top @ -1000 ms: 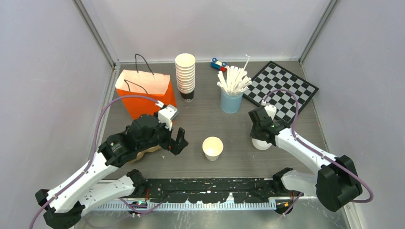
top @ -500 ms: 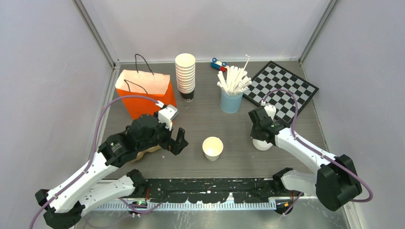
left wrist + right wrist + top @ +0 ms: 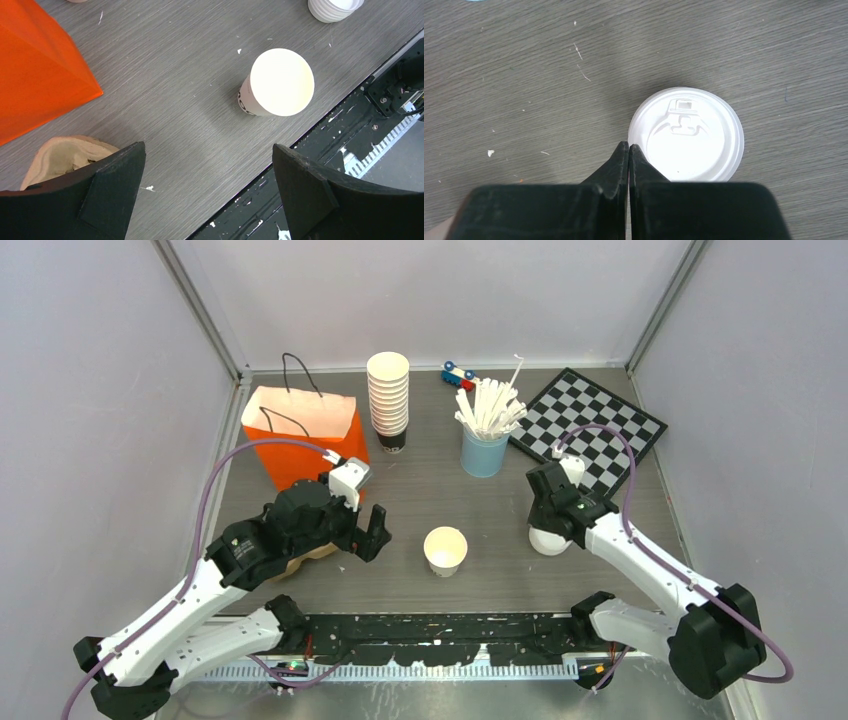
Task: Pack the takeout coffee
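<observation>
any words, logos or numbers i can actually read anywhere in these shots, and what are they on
No text can be read.
small white paper cup: black print on its side, mostly hidden under the rim, unreadable.
tall stack of cream paper cups: dark band on the lowest cup, too small to read.
round white plastic sip lid: raised shapes only, no letters.
orange paper bag: no print visible.

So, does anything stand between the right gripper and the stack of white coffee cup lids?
Nothing visible does. The right gripper has its jaws shut, and their tips are over the edge of the short stack of white lids, not around it.
</observation>
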Controlling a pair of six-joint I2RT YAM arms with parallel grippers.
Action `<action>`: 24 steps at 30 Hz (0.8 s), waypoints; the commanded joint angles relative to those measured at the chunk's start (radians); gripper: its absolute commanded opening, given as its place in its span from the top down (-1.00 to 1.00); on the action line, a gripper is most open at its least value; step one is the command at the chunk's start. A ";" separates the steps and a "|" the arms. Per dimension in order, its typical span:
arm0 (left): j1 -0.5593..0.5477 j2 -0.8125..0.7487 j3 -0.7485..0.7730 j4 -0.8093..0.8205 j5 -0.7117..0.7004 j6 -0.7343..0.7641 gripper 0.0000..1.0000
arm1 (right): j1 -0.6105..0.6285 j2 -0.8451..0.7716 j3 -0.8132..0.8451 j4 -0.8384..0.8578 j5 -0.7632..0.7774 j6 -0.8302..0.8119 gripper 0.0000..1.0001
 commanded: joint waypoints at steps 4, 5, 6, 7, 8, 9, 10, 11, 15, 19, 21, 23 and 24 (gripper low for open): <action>-0.002 0.003 -0.004 0.019 0.039 0.014 -1.00 | -0.005 0.016 0.035 -0.010 0.025 0.012 0.61; -0.002 0.003 -0.005 0.018 0.039 0.015 -0.99 | -0.005 0.025 0.034 -0.004 0.024 0.009 0.56; -0.002 0.002 -0.005 0.017 0.038 0.015 -1.00 | -0.005 0.035 0.033 0.000 0.024 0.008 0.53; -0.002 -0.001 -0.005 0.017 0.040 0.015 -0.99 | -0.005 0.044 0.033 0.004 0.024 0.007 0.51; -0.002 -0.005 -0.006 0.018 0.039 0.015 -0.99 | -0.005 0.052 0.033 0.008 0.023 0.006 0.50; -0.002 -0.009 -0.008 0.020 0.039 0.015 -0.99 | -0.005 0.060 0.029 0.014 0.020 0.005 0.49; -0.002 -0.012 -0.008 0.021 0.038 0.015 -0.99 | -0.006 0.065 0.026 0.022 0.015 0.005 0.48; -0.002 -0.014 -0.010 0.024 0.037 0.017 -1.00 | -0.004 0.072 0.019 0.030 0.011 0.004 0.48; -0.002 -0.017 -0.011 0.026 0.034 0.019 -0.99 | -0.004 0.081 0.004 0.063 -0.007 0.000 0.47; -0.002 -0.013 -0.009 0.024 0.033 0.020 -1.00 | -0.004 0.089 0.005 0.069 -0.006 -0.006 0.47; -0.002 -0.014 -0.009 0.024 0.033 0.020 -1.00 | -0.004 0.096 0.006 0.068 0.000 -0.006 0.48; -0.002 -0.017 -0.010 0.023 0.032 0.020 -0.99 | -0.005 0.105 0.007 0.067 0.005 -0.006 0.48; -0.002 -0.018 -0.010 0.024 0.031 0.020 -0.99 | -0.004 0.110 0.007 0.068 0.007 -0.006 0.48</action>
